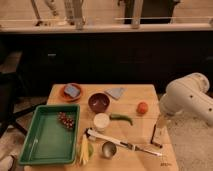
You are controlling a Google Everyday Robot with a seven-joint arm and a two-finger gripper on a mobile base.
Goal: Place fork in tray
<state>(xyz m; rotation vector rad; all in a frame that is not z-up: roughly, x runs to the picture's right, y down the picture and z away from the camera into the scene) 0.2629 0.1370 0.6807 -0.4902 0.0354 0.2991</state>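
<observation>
We're at the reach step: pincer [159,135] above the wooden desk's [135,97] right edge, grip state we cannot tell. Next: grasp the thin silvery metal fork [142,149], bound for the large green plastic tray [45,142].
</observation>
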